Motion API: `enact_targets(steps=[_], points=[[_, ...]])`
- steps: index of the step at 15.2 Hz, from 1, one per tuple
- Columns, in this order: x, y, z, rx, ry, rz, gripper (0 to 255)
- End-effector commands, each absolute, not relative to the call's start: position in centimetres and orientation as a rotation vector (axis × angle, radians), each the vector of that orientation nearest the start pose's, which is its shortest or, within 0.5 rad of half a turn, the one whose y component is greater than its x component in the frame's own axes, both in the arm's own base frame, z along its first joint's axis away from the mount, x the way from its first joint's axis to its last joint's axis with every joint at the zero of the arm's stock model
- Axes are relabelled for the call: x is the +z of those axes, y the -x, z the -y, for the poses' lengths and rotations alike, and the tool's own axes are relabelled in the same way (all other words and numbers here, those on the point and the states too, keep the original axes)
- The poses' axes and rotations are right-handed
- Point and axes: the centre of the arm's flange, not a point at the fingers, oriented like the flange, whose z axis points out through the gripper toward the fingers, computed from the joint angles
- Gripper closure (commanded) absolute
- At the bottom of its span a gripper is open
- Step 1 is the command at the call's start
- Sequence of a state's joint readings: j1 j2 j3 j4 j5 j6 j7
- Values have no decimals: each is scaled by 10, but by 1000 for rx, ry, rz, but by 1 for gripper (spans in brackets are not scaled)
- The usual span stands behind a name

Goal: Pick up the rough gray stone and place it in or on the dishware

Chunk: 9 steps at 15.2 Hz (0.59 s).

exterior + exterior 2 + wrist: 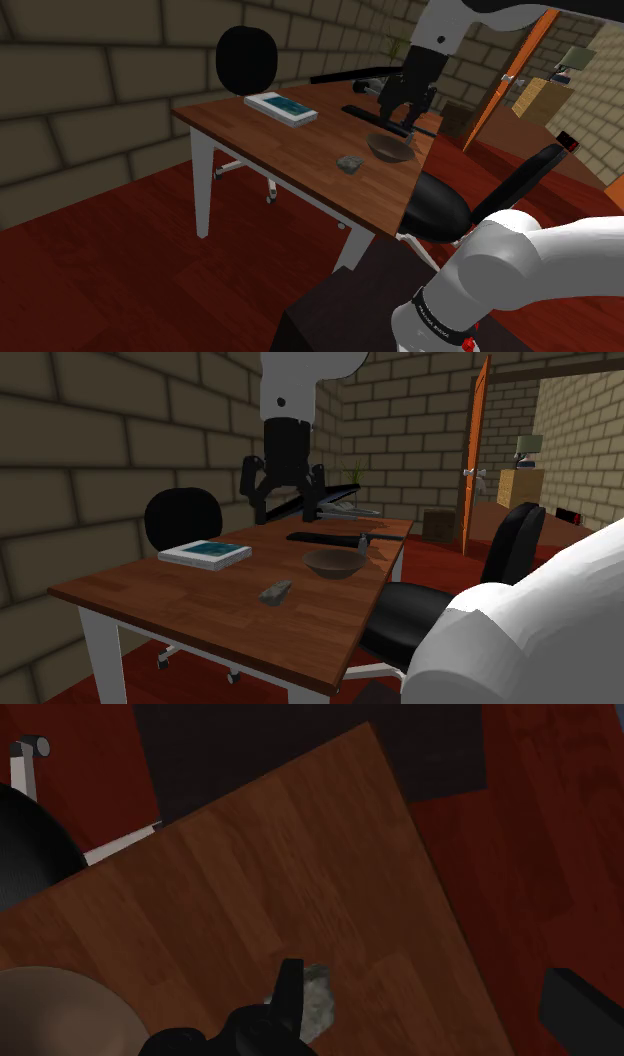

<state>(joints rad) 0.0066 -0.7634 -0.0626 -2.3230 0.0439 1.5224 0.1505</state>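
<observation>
A small rough gray stone (pixel 349 163) (pixel 275 591) lies on the brown wooden table (pixel 270 140), near its front edge. A shallow brown bowl (pixel 390 149) (pixel 333 562) sits a little beyond the stone. My black gripper (pixel 405 105) (pixel 285 502) hangs open well above the table, roughly over the stone, holding nothing. In the wrist view the stone (pixel 318 999) peeks out beside one finger (pixel 290 994), the bowl's rim (pixel 60 1009) shows at the side, and the gripper (pixel 423 979) stands wide apart.
A white and teal book (pixel 281 107) (pixel 205 553) lies at the table's far end. A dark keyboard-like bar (pixel 335 537) lies behind the bowl. Black office chairs (pixel 247 58) (pixel 435 205) stand at both ends. An orange door (pixel 510 75) is beyond.
</observation>
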Motion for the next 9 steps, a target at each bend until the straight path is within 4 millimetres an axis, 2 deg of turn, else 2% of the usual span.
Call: enact_targets(steps=[1, 9], points=[[595, -308, 18, 66, 3043, -285, 0], [510, -381, 28, 213, 3180, -237, 0]])
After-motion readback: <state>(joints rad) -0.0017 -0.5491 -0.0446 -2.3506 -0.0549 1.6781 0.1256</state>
